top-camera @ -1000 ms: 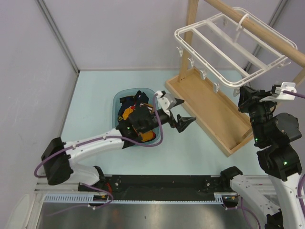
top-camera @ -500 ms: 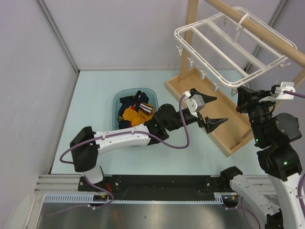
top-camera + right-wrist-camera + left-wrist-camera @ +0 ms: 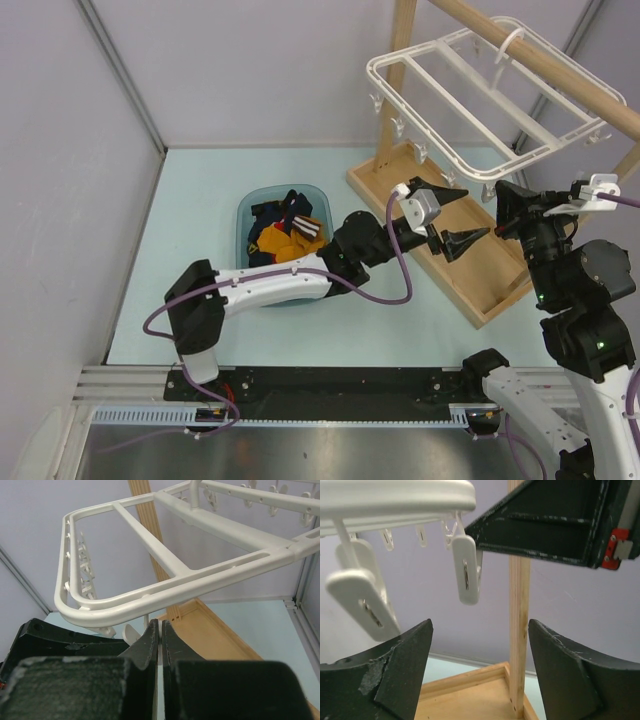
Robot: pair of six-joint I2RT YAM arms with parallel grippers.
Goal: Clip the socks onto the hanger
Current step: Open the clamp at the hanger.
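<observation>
While the left arm is stretching out toward 2 o'clock, the left gripper point(image 3: 478, 212) is gaping wide over the wooden rack point(image 3: 455, 250), holding nothing. A white clip point(image 3: 467, 570) is dangling just above and between its fingers point(image 3: 402, 672). At 3 o'clock the right gripper point(image 3: 160, 627) is sitting pressed fully together right under the hanger point(image 3: 200, 582) rim, nothing visibly pinched. The hanger is hanging from the rack's rod at 1 o'clock, no sock on it. The socks point(image 3: 272, 240) are lying bunched in the blue basin point(image 3: 243, 215) near 10 o'clock, mixed with dark ones.
</observation>
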